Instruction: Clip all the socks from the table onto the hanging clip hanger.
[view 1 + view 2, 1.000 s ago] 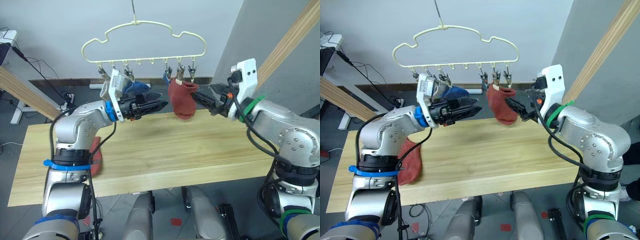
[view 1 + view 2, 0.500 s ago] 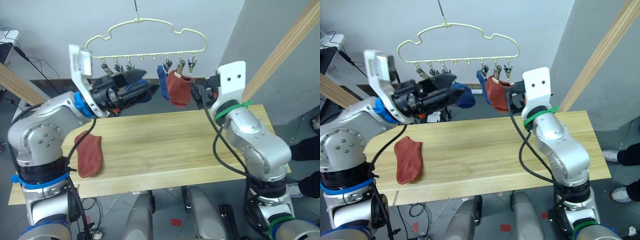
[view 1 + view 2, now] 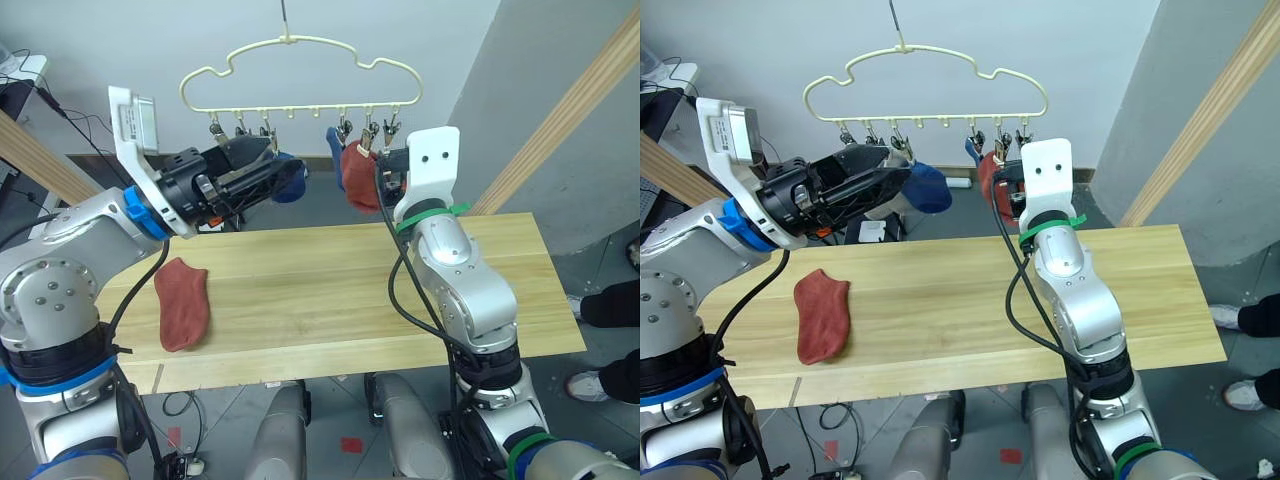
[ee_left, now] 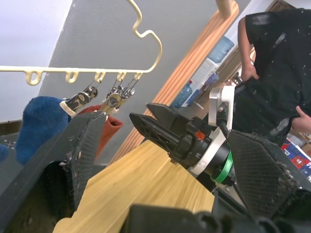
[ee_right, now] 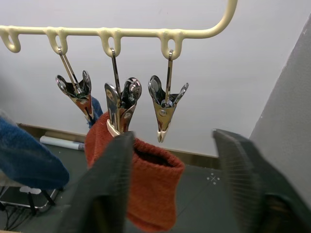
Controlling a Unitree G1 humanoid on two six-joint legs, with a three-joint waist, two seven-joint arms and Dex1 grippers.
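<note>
Red sock is lying flat on the table, lower left of frame: likely light and limp, best pinched at the cuff. Further back, left gripper is gaping wide and right gripper is half open and closing, both holding nothing. Hung red sock is dangling from the hanger, upper centre, beside a blue sock.

Head stereo above; wrist cameras close

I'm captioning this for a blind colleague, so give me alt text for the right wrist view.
A rust-red sock hangs from the middle of three metal clips on a pale-yellow clip hanger, with the right gripper open just below, one finger in front of the sock. The clip to one side is empty; blue fabric shows on the other side.
</note>
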